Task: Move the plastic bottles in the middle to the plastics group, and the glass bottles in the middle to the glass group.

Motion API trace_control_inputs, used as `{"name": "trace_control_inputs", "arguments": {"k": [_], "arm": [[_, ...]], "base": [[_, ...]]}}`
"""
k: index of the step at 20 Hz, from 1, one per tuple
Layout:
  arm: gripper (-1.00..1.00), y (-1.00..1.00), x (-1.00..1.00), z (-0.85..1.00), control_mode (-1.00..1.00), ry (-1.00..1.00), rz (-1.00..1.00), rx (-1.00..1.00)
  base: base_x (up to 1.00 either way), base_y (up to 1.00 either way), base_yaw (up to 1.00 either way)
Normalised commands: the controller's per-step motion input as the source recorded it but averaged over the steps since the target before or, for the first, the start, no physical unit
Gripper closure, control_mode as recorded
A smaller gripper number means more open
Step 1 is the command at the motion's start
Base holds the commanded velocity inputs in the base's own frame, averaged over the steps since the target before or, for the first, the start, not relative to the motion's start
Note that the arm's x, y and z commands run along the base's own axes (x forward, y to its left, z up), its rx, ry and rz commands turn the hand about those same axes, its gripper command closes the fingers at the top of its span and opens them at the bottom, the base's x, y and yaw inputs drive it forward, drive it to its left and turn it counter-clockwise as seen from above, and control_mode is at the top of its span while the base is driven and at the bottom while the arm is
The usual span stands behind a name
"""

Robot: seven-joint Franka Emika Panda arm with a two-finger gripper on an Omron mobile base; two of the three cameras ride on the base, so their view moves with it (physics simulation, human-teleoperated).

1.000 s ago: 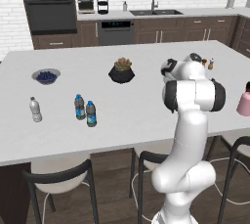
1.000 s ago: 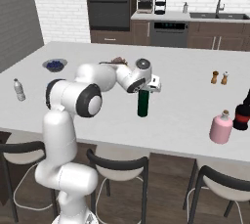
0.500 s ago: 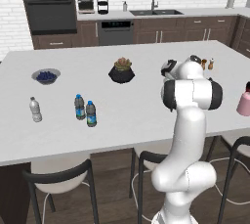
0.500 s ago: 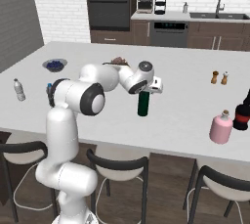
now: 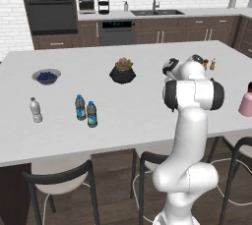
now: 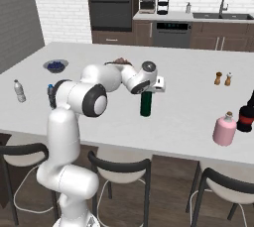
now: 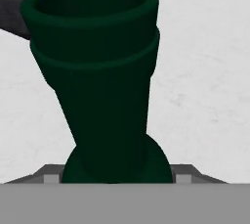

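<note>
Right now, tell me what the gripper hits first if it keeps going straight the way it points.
The dark-green bottle: the gripper points down at its neck, with the mouth right in front of the hand camera. It looks very close or already around the neck; the fingers are hidden, so contact is unclear.

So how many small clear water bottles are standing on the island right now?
3. A pale bottle stands alone near the left edge. Two blue-labelled bottles stand side by side further right: one and its neighbour. The arm may hide others.

The dark-green bottle (image 6: 145, 104) stands upright mid-desk, its neck under the claw (image 6: 149, 88). The squat pink bottle (image 6: 224, 129) stands near the front edge, beside a dark bottle (image 6: 246, 114). Three small water bottles (image 5: 92, 114) stand far left.
</note>
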Motion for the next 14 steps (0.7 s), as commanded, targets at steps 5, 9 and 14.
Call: {"name": "trace_control_inputs", "arguments": {"k": [5,9,14], "arm": [[1.00,-0.14,-0.27,0.22,-1.00,-0.05,0.02,0.00],[1.00,-0.33,-0.43,0.40,-1.00,0.03,-0.18,-0.01],[1.00,-0.45,-0.47,0.30,-1.00,0.00,-0.30,-0.01]], "base": [[0.00,0.00,0.00],[0.00,0.00,0.00],[0.00,0.00,0.00]]}}
